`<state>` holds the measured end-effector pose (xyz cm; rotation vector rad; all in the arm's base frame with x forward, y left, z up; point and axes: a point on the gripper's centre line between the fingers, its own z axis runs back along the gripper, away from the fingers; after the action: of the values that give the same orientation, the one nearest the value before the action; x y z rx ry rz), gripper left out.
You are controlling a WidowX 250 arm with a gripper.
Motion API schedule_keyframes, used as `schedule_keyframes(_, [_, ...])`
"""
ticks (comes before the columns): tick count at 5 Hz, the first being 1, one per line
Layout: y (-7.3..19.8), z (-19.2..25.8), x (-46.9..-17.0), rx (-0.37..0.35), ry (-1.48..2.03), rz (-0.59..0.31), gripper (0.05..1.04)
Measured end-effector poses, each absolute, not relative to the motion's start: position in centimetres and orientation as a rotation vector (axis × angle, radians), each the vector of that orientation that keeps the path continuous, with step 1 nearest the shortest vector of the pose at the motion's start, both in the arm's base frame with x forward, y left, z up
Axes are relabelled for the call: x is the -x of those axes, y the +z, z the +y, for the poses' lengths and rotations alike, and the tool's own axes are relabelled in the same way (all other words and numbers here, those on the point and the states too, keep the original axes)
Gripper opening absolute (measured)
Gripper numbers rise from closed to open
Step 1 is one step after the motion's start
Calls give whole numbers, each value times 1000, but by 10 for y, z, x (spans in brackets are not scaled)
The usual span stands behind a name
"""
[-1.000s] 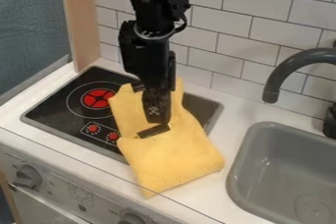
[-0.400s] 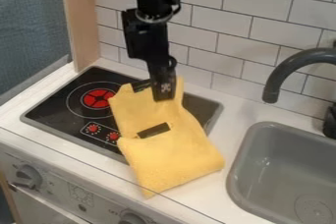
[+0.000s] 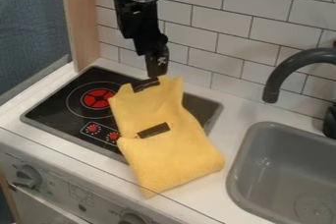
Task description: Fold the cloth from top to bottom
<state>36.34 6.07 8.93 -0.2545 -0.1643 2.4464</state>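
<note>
My gripper (image 3: 156,74) hangs at the top edge of the yellow cloth (image 3: 172,154), beside a dark strip there; whether it touches the cloth I cannot tell. The cloth lies partly on the black stove top and partly on the white counter, its lower corner near the counter's front edge. Its upper part is narrower, with a pointed corner on each side. A second dark strip (image 3: 154,130) lies across its middle, where an uneven edge runs over the cloth.
The stove top (image 3: 59,105) with a red burner lies left of the cloth. To the right are a grey sink (image 3: 244,169) and a dark curved faucet (image 3: 282,73). A white tiled wall (image 3: 226,41) stands behind, and a wooden panel (image 3: 82,26) rises at the back left.
The gripper has moved up and back from the cloth's middle to its top edge, uncovering more of the top strip. The cloth has stayed in place.
</note>
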Motion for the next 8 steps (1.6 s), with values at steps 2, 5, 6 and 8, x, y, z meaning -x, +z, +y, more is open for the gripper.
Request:
schedule_keyframes(2, [68,84,-393,193,2560,-149,999])
schedule_keyframes(5, [23,99,-416,85,2630,-81,999])
schedule_keyframes(6, [17,100,-420,70,2631,-74,999])
schedule_keyframes(8, [3,97,-422,46,2624,-28,941])
